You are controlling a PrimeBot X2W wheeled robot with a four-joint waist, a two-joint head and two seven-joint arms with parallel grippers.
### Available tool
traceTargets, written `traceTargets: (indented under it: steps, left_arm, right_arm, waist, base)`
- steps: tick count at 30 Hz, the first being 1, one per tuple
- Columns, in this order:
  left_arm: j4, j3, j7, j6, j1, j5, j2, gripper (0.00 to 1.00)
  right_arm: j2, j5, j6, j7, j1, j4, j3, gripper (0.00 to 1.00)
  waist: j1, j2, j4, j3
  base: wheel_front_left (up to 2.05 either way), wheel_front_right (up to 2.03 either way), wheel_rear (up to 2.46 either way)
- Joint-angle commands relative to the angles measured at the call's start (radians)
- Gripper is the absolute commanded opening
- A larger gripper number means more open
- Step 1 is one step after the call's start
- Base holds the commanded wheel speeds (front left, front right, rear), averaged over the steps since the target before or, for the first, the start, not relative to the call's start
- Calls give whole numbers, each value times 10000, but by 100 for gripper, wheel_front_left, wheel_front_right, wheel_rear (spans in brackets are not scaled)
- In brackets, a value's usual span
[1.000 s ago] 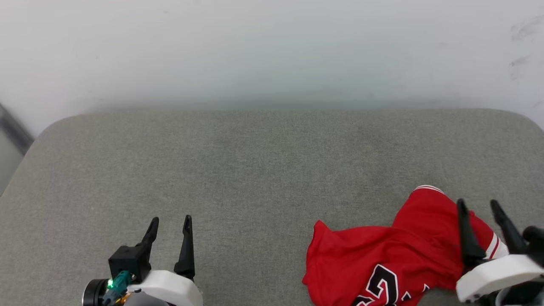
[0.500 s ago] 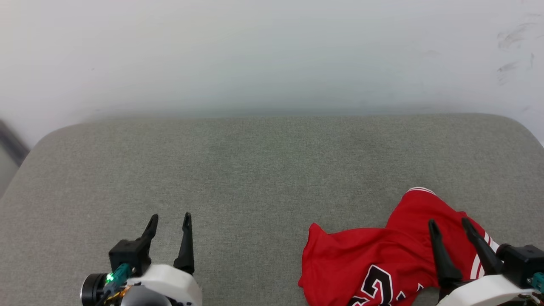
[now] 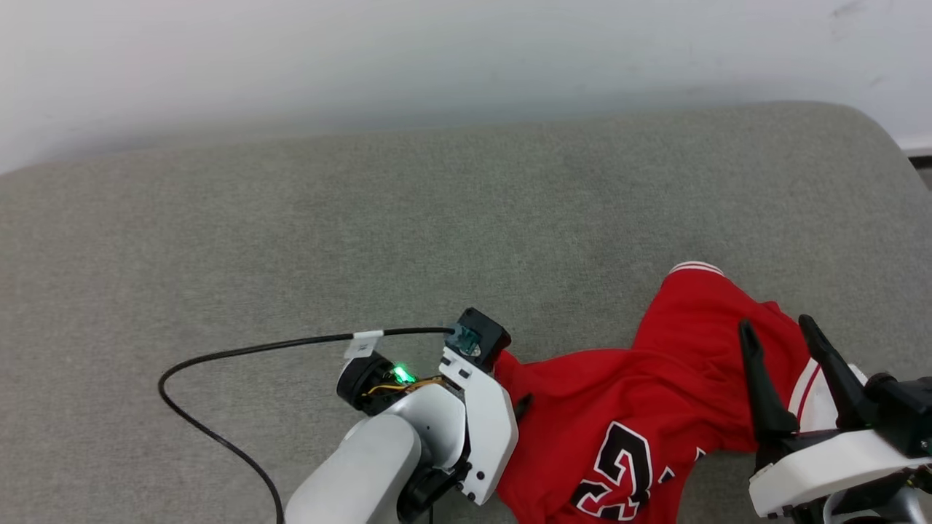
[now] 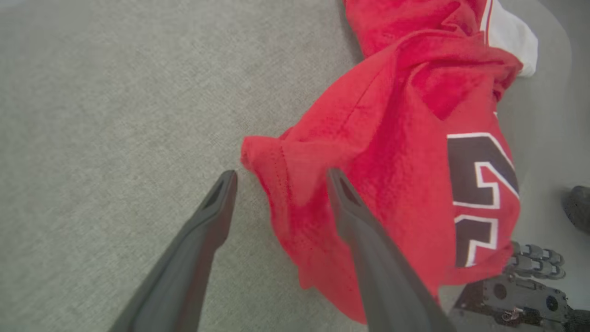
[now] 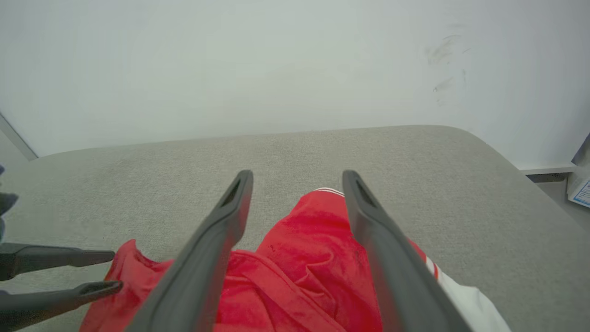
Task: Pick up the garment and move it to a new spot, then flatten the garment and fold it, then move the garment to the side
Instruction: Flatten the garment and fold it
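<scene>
Left end effector (image 4: 281, 174) now at garment (image 4: 392, 138)

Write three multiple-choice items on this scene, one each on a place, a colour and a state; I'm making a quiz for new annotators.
1. Where on the grey cushion does the red jersey T-shirt lie in the head view?
A) far left
B) near right
C) far middle

2. What colour is the T-shirt's print?
A) blue
B) yellow
C) black, white-outlined

3. How is the left gripper?
A) open, jaws either side of the T-shirt's edge
B) shut on the T-shirt
C) shut on nothing

Key:
1 B: it lies at the lower right of the head view.
2 C: the left wrist view shows black figures edged in white.
3 A: that view shows a gap between the jaws with the red edge in it.
</scene>
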Motion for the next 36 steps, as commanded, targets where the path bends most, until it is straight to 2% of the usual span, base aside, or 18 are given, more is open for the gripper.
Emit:
traceTargets:
  steps: [1, 2, 9, 10, 12, 14, 17, 18, 25, 31, 36]
  left_arm:
    - [274, -209, 460, -110, -272, -85, -32, 100]
    - [274, -209, 460, -110, -272, -85, -32, 100]
    - [1644, -1089, 2459, -348, -433, -450, 58, 100]
    - [1740, -1180, 2567, -383, -398, -544, 43, 63]
    - [1873, -1305, 2505, -399, -469, -589, 27, 0]
    - [1939, -1272, 2226, -398, -548, -583, 60, 0]
    - [1804, -965, 1243, -109, -938, -297, 174, 0]
    - [1628, -570, 244, 296, -1236, -116, 342, 0]
    - [370, 489, -1375, 1192, -1501, 124, 1225, 0]
    - [-1663, 1350, -1586, 2071, -314, -6, 2370, 0]
    - [-3127, 1990, -1317, 3197, 2284, -676, 3014, 0]
  right_arm:
    - [32, -9, -3, -96, -180, -15, 45, 100]
    - [32, -9, -3, -96, -180, -15, 45, 100]
    - [61, 56, -3, -250, -377, 141, 132, 100]
    - [63, 45, -3, -278, -397, 149, 129, 100]
    - [72, 30, -3, -287, -415, 171, 148, 100]
    - [76, 23, -3, -288, -408, 184, 132, 100]
    - [79, 14, -3, -258, -338, 181, 43, 100]
    - [86, 41, -3, -216, -218, 198, 22, 100]
    - [87, 57, -3, -147, 49, 189, -75, 100]
    - [86, 146, -3, -4, 336, 60, -153, 100]
    - [89, 155, -3, 136, 586, -32, -153, 100]
  waist:
    - [0, 0, -385, 504]
    - [0, 0, -385, 504]
    - [0, 0, -730, 790]
    - [0, 0, -749, 796]
    - [0, 0, -781, 776]
    - [0, 0, -768, 703]
    - [0, 0, -628, 490]
    - [0, 0, -403, 213]
    - [0, 0, 284, -451]
    - [0, 0, 827, -873]
    - [0, 0, 1070, -1108]
  base:
    - [0, 0, 0]
    - [0, 0, 0]
    - [0, 0, 0]
    - [0, 0, 0]
    - [0, 0, 0]
    - [0, 0, 0]
    - [0, 0, 0]
    - [0, 0, 0]
    - [0, 0, 0]
    - [0, 0, 0]
    - [0, 0, 0]
